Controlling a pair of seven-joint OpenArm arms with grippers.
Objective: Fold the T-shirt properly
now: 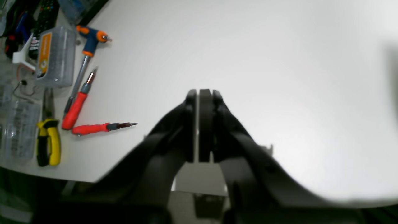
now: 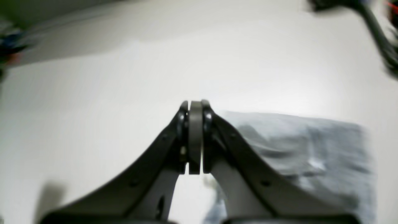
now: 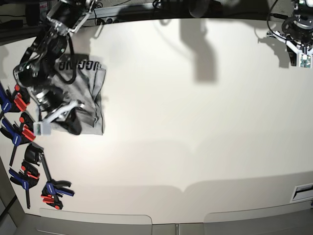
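Observation:
The light grey T-shirt (image 3: 90,98) lies folded into a small rectangle at the far left of the white table (image 3: 195,122). A band of black lettering (image 3: 80,65) shows along its far edge. In the right wrist view, the shirt (image 2: 304,149) lies to the right of the fingers, wrinkled. My right gripper (image 2: 195,104) is shut and empty. In the base view, it (image 3: 74,123) hovers over the shirt's near left part. My left gripper (image 1: 203,91) is shut and empty over bare table. In the base view, it (image 3: 297,51) is at the far right corner, far from the shirt.
Several blue and red clamps (image 3: 24,147) lie along the table's left edge. By the left arm lie red screwdrivers (image 1: 74,109), an orange and blue T-handle driver (image 1: 90,40), yellow pliers (image 1: 48,140) and a plastic box (image 1: 56,56).

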